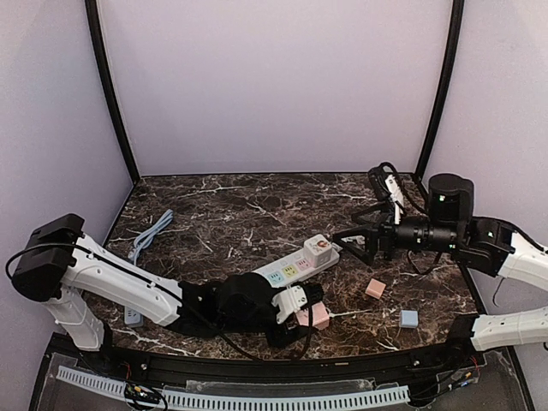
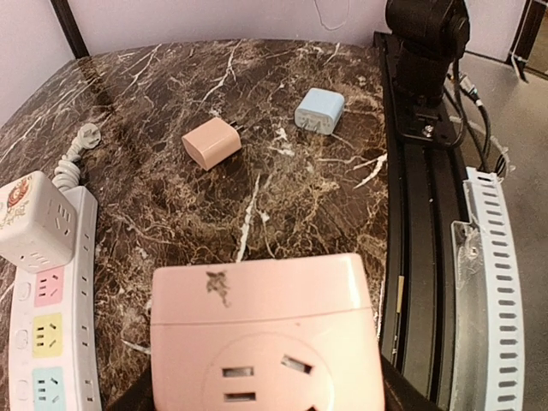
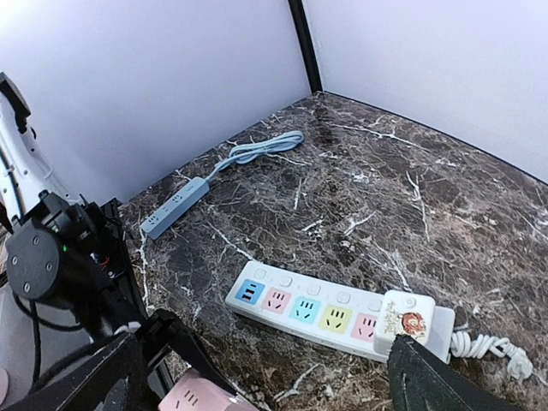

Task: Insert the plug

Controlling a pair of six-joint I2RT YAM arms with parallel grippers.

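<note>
Two things look sketchy to me here. First, the pink adapter cube [image 2: 265, 330] is clamped in the left gripper [image 1: 306, 312] with its socket face toward the wrist camera. That puts the prongs on a side I can't see at all, and if they're even a bit rotated against the slots they'll just scrape plastic instead of going in. It sits low near the front edge of the marble table [image 1: 240, 210], just beside the near side of the white power strip [image 1: 291, 267], not over any socket yet. Second, the strip is lying loose, and the right gripper [image 1: 344, 241] hovers by its far end with jaws spread wide, gripping nothing. Push down off-centre and I'd bet the strip skates or pivots away. Also, the white cube adapter [image 1: 318, 248] hogs the end socket, so picking the slot right next to it could get the two bodies bumping. The loose peach plug [image 1: 375, 288] and blue plug [image 1: 409, 318] lie off to the side, no trouble there.
</note>
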